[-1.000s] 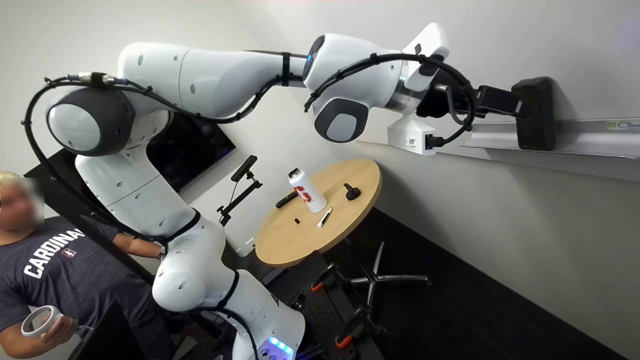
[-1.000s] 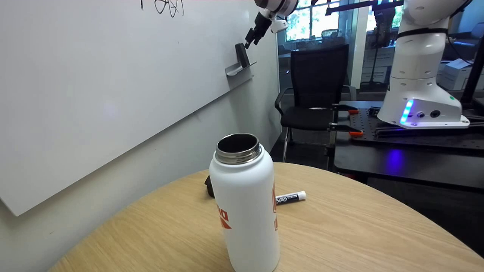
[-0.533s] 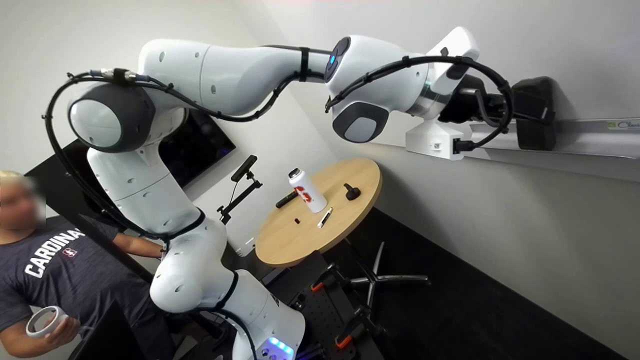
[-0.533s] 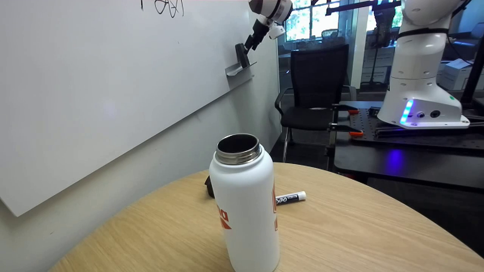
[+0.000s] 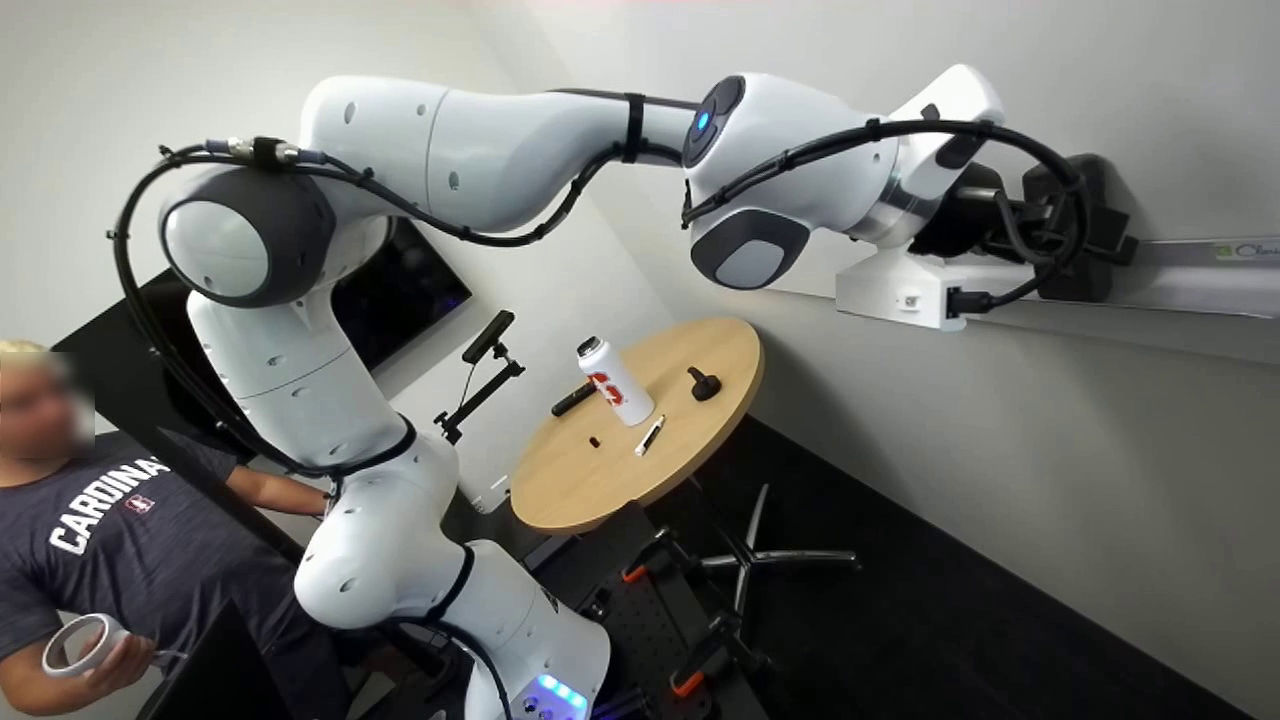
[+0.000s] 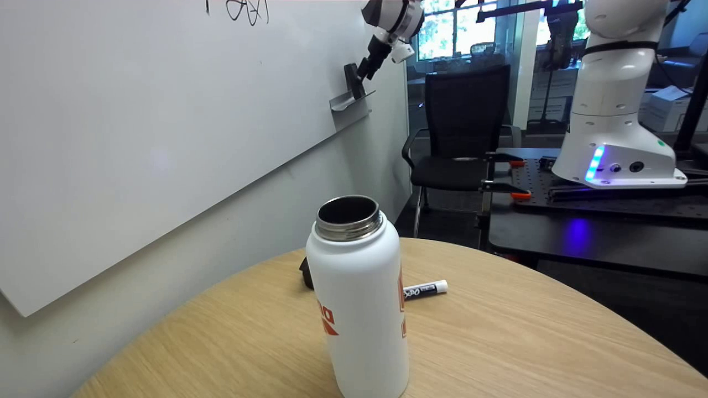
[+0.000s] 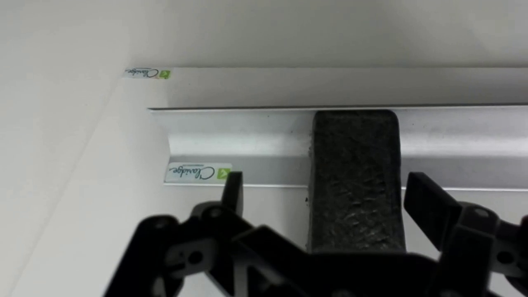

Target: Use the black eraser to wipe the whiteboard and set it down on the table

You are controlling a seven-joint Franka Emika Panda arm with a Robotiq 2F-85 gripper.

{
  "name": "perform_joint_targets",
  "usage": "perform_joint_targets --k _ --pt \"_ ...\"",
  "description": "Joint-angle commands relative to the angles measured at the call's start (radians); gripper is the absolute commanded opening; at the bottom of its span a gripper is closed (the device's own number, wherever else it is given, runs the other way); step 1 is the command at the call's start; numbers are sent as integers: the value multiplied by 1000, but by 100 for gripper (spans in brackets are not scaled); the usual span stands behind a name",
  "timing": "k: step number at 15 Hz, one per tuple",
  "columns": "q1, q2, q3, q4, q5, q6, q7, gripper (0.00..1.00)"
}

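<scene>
The black eraser (image 7: pixel 357 181) stands upright on the grey ledge (image 7: pixel 247 142) of the whiteboard. It also shows in both exterior views (image 5: pixel 1080 172) (image 6: pixel 352 77), partly behind the gripper. My gripper (image 7: pixel 325 181) is open, with one finger on each side of the eraser in the wrist view. The right finger is close to the eraser; the left finger has a wider gap. The gripper also shows in an exterior view (image 6: pixel 365 72) at the eraser. The whiteboard (image 6: pixel 193 138) has dark scribbles at its top edge. The round tan table (image 5: pixel 560 490) stands away from the gripper.
On the table are a white bottle (image 5: pixel 615 385) without its cap, a marker (image 5: pixel 650 436), a black lid (image 5: pixel 704 384) and small dark items. A black chair (image 6: pixel 467 121) stands beyond the table. A person (image 5: pixel 120 520) is behind the arm.
The arm has reached forward toward the whiteboard, and the gripper has moved from just short of the eraser to around it. The eraser has not moved.
</scene>
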Motion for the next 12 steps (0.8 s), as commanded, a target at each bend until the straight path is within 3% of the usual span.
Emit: perform_joint_targets --k 1,8,12 --pt "-54 6 38 39 32 -64 -58 100" --pt "-74 -7 43 41 3 -190 -57 100" --pt "-70 -7 48 39 14 -179 -55 100"
